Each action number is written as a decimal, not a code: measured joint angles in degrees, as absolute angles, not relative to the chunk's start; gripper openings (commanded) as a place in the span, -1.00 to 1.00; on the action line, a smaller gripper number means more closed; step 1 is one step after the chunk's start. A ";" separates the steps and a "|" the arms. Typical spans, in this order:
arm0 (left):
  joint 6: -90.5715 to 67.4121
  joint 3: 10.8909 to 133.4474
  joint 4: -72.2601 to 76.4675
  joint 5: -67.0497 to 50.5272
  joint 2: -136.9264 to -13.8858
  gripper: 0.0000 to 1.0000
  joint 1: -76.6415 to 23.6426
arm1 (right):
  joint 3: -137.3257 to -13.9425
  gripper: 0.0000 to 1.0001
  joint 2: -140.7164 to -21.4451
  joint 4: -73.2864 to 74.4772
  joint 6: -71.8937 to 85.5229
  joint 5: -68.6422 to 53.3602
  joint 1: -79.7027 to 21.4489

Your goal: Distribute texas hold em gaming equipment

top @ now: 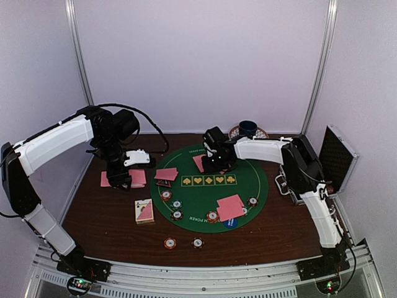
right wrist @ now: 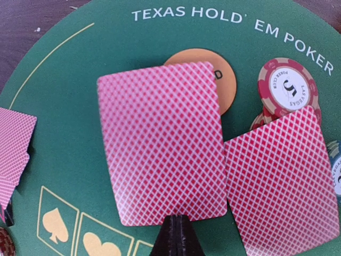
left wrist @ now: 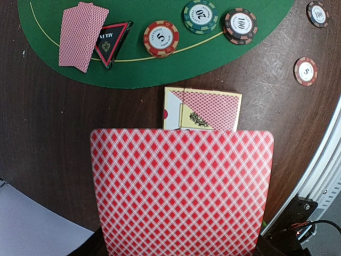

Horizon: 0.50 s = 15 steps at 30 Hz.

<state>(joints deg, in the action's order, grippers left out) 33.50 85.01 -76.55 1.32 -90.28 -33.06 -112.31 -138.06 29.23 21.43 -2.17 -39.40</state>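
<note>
My left gripper (top: 120,180) hangs over the brown table left of the green mat (top: 205,195), shut on a stack of pink-backed playing cards (left wrist: 181,192) that hides its jaws in the left wrist view. My right gripper (right wrist: 180,228) is over the far part of the mat, shut on the near edge of a single card (right wrist: 160,141). Beside that one, another card (right wrist: 282,176) lies flat on the mat. An orange button disc (right wrist: 226,80) and an orange-red chip (right wrist: 290,88) lie partly under these cards. The triangle marker (left wrist: 110,41) sits next to two dealt cards (left wrist: 81,34).
A card box (left wrist: 202,109) lies on the table by the mat's edge. Chips (left wrist: 161,38) line the mat's rim, and two more (top: 170,243) lie off it near the front. A blue mug (top: 248,127) stands at the back and an open case (top: 335,158) at the right.
</note>
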 measured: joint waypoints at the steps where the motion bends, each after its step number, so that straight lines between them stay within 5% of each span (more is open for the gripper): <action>1: 33.50 85.01 -76.58 1.32 -90.28 -1.00 -33.06 | -111.90 -0.88 -137.58 29.26 21.50 -2.57 -39.40; 8: 33.50 85.01 -76.58 1.32 -90.28 -1.00 -33.06 | -107.79 -0.30 -129.56 27.62 23.29 -5.61 -39.40; 11: 33.52 85.01 -76.58 1.32 -90.28 -1.00 -33.06 | -105.71 0.87 -125.32 26.09 24.82 -7.42 -39.40; 15: 33.52 84.99 -76.58 1.32 -90.28 -1.00 -33.06 | -101.91 0.99 -120.38 25.08 25.71 -9.19 -39.92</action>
<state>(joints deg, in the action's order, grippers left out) 33.52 84.99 -76.58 1.32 -90.28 -33.06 -101.91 -120.38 25.08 25.71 -9.19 -39.92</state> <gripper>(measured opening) 0.671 0.950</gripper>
